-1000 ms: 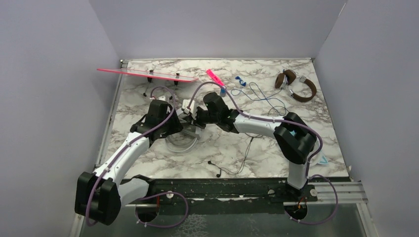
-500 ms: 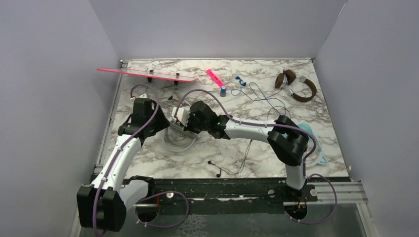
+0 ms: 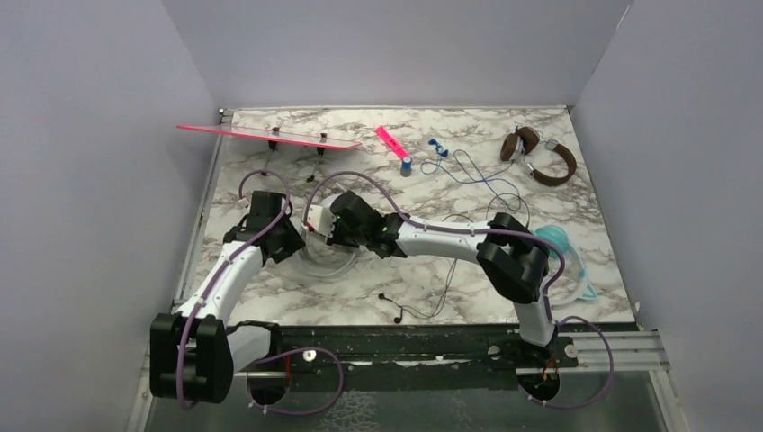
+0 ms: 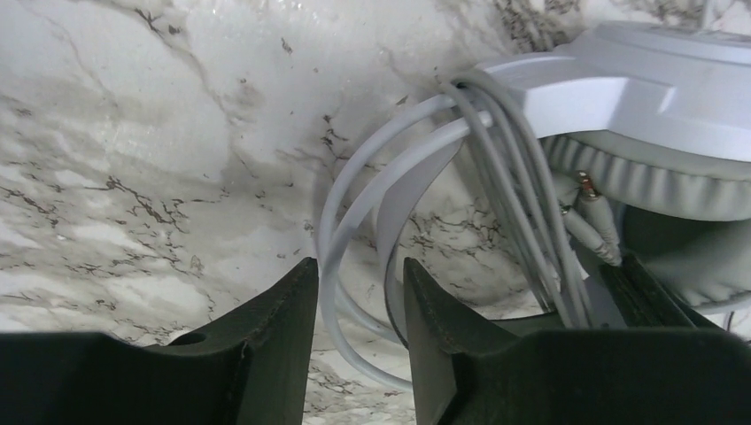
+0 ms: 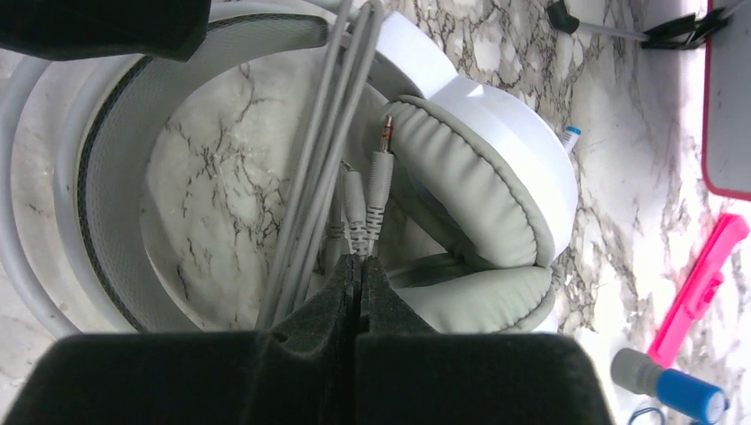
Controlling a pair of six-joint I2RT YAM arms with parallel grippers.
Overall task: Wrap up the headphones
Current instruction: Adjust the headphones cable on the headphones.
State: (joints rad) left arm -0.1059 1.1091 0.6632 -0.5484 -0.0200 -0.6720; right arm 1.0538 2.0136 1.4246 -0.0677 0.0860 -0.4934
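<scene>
Headphones, a white-grey plastic over-ear set with padded cups point(image 5: 478, 186), are being worked at mid-left of the marbled tabletop point(image 3: 342, 304).

Right gripper point(image 5: 357, 266): jaws are being pressed fully together on the plug end of the thin grey cord point(image 5: 305, 186), with two jack plugs point(image 5: 376, 168) standing just past the tips.

Left gripper point(image 4: 359, 274): jaws are being held apart, with a loop of that cord passing between them. No squeeze is being shown.

Judged:
- The set is light, the band stiff and smooth, the cushions soft.
- The cord is limp yet springy and likely to slacken once freed.
- Hold is best taken on the cord near the plugs or on the band.

Plugs and padding are being shown by both wrist views, and the turns bunched over the band only by the left wrist view. Brown headphones point(image 3: 540, 157) at far right and teal headphones point(image 3: 567, 247) behind the right arm are being shown only from above, where both grips are being hidden.
</scene>
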